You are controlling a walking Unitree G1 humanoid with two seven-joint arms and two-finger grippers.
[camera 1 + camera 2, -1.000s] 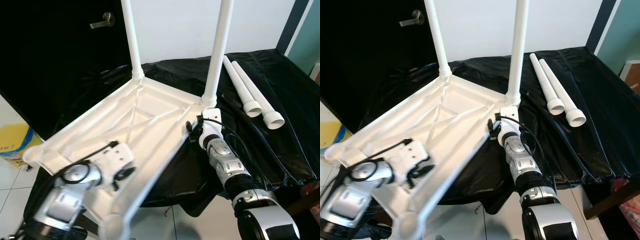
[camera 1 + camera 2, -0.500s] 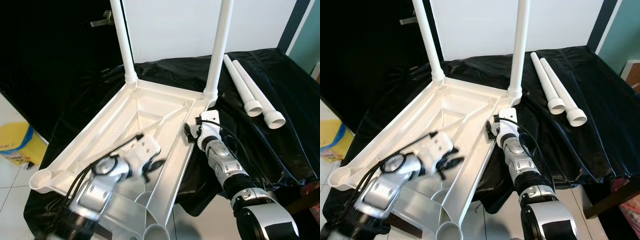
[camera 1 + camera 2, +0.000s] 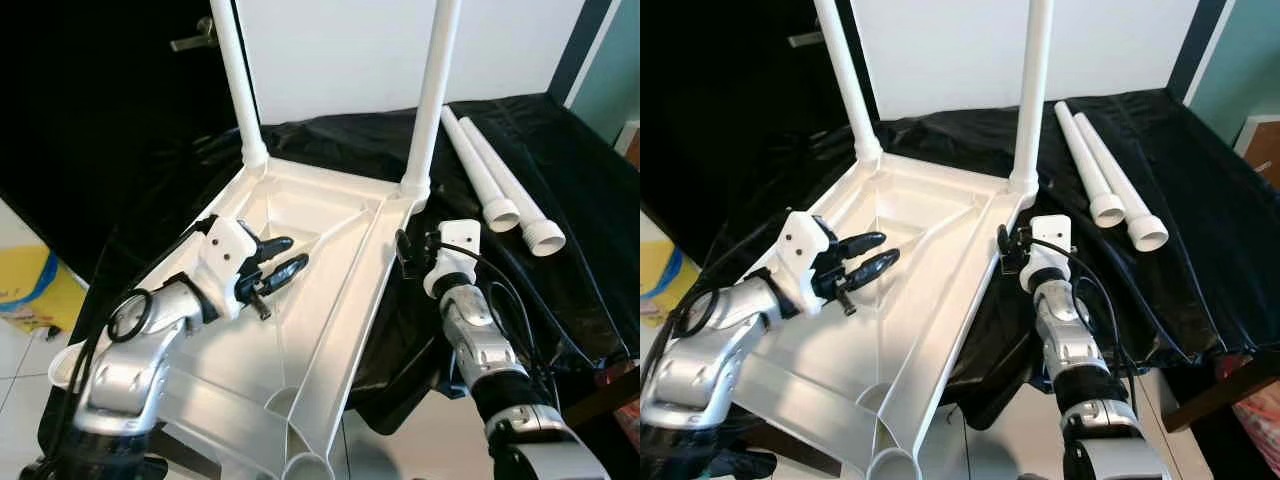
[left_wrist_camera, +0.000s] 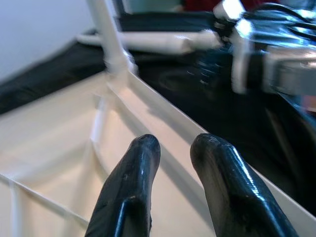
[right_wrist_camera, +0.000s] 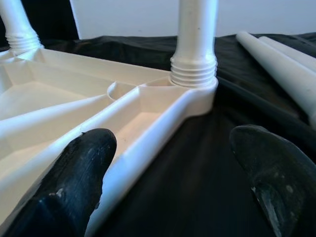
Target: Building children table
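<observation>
Two legs (image 3: 432, 95) stand screwed into the far corners of the upturned white table (image 3: 330, 300), which lies on the black-draped tabletop (image 3: 560, 160); two loose legs (image 3: 495, 175) rest near the far right edge. Left tool (image 3: 285, 258) hovers over the ribbed underside, fingers slightly parted, holding nothing. Right tool (image 5: 173, 163) is spread wide beside the table's right rim. Judgement: moulded plastic, light, stiff, smooth; grip legs mid-shaft, steady the table by a rim.

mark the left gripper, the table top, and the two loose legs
left gripper (image 3: 283, 256), left eye view, between its fingertips.
table top (image 3: 330, 300), left eye view, on its right side rail.
loose legs (image 3: 492, 182), left eye view, mid-shaft.
</observation>
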